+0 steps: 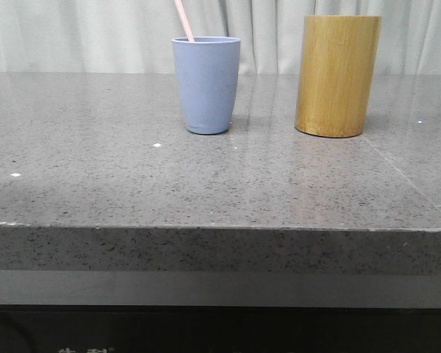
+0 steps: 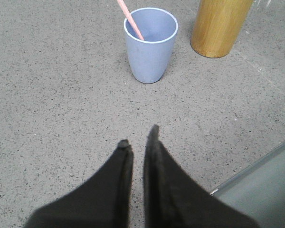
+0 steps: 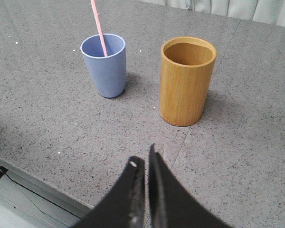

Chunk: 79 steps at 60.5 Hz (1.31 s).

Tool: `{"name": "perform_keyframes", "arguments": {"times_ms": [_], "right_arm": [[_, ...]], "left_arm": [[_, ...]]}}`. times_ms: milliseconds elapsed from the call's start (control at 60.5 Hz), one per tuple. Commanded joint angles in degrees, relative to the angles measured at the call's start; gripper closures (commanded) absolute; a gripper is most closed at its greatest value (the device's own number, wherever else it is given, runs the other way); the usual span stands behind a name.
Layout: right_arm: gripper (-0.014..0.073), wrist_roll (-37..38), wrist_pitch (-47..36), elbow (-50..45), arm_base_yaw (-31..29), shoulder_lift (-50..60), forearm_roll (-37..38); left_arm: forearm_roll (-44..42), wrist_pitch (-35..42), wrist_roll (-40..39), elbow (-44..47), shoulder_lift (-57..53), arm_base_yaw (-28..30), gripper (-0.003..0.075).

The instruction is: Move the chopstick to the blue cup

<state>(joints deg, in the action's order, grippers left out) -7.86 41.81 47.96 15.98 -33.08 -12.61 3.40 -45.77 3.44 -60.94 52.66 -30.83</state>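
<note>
Left hand: fingers drawn nearly together, gripping nothing, held low over the bare table; right hand: likewise closed and empty, near the table's front edge. Ahead of the left hand, well apart from it, stood the blue cup; the chopstick rested inside it, lower end in the cup, upper part leaning out over the rim on the side away from the bamboo cylinder; that cylinder stood beyond the right hand, beside the cup but not touching. Step judged: transfer complete, both hands clear; next move calls only for holding off. Count: chopsticks, one; blue cups, one; bamboo cylinders, one; hands, two.
</note>
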Motion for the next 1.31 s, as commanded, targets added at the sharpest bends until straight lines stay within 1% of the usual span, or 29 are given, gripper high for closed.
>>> {"name": "perform_keyframes", "arguments": {"times_ms": [0, 827, 926, 976, 1025, 1141, 1290], "right_arm": [[0.0661, -0.14, -4.42, 1.40, -0.22, -0.06, -0.80], [0.0661, -0.14, -4.19, 1.40, -0.22, -0.06, -0.80], [0.0661, -0.14, -4.19, 1.40, -0.22, -0.06, -0.80], [0.0661, -0.14, -4.19, 1.40, -0.22, -0.06, -0.80], [0.0661, -0.14, -4.12, 1.40, -0.22, -0.06, -0.80], [0.0661, -0.14, -4.01, 1.35, -0.22, -0.06, -0.80], [0.0661, -0.14, -4.01, 1.36, -0.22, -0.06, -0.80]], "left_arm": [[0.53, 4.02, -0.40, -1.36, -0.36, -0.16, 0.0739], [0.53, 4.63, -0.40, -1.36, -0.36, -0.16, 0.0739], [-1.14, 5.80, -0.40, -1.31, -0.36, -0.16, 0.0739], [-2.52, 7.68, -0.40, -0.37, -0.69, -0.16, 0.0739], [-3.40, 10.87, -0.40, 1.72, -2.62, 1.03, 0.0739], [-3.40, 19.71, -0.40, 10.61, -9.45, 6.94, 0.0739], [-3.40, 31.60, -0.40, 28.17, -22.45, 16.61, 0.0739]]}}
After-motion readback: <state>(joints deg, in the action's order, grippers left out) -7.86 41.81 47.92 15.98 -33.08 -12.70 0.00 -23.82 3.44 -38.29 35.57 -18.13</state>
